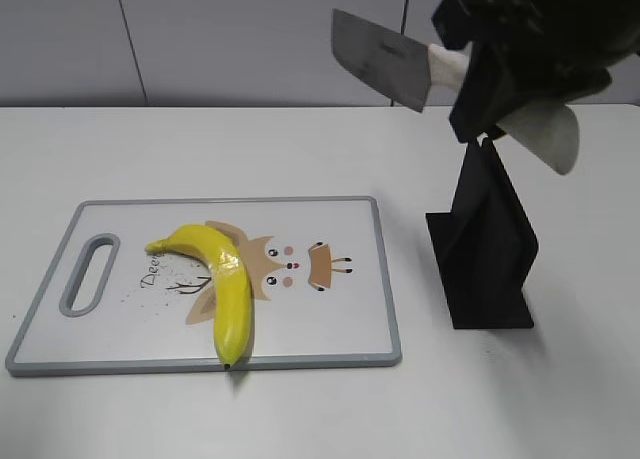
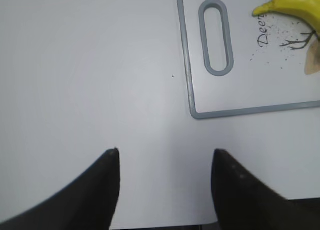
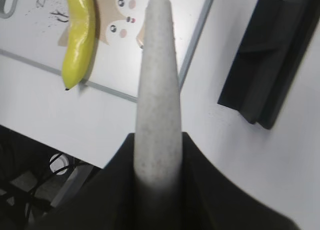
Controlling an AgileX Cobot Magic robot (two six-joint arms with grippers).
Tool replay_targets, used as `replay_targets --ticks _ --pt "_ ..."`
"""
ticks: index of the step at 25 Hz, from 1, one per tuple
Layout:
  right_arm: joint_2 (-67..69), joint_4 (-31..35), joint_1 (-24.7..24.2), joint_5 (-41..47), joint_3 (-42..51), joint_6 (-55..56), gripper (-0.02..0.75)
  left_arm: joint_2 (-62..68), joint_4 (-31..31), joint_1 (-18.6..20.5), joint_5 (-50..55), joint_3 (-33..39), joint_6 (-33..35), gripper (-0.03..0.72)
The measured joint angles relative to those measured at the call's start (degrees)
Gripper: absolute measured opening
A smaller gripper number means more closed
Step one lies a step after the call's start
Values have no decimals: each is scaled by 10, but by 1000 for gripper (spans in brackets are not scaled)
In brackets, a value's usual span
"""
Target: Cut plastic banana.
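The plastic banana (image 1: pixel 224 279) is glossy yellow and curved. It lies on the white cutting board (image 1: pixel 330 319), dark tip at the board's front edge; it also shows in the right wrist view (image 3: pixel 79 32) and its stem end in the left wrist view (image 2: pixel 295 3). My right gripper (image 1: pixel 480 74) is shut on a knife by its pale speckled handle (image 3: pixel 158 94), held high above the table to the right of the board; the grey blade (image 1: pixel 378 59) points left. My left gripper (image 2: pixel 165 157) is open and empty over bare table, left of the board.
A black knife stand (image 1: pixel 485 254) stands on the table right of the cutting board, below my right gripper; it also shows in the right wrist view (image 3: pixel 265 59). The board has a grey rim and a handle slot (image 1: pixel 88 274) at its left end.
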Motion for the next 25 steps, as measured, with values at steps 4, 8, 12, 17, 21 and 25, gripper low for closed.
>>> replay_targets --ticks 4,8,12,17,21,25 --pt "-57 -55 0 -42 81 81 187 -81 1 0 -31 61 0 565" --pt "-99 -125 0 -59 139 163 187 -163 1 0 -47 117 0 565" --pt "-127 -180 0 -66 182 214 187 -239 1 0 -49 161 0 563" --pt "-136 -193 0 -97 222 230 187 -346 1 0 -52 217 0 563" --pt "-136 -193 0 -139 244 231 187 -426 1 0 -58 251 0 563" --pt "-136 -194 0 -167 249 231 188 -497 1 0 -63 271 0 563"
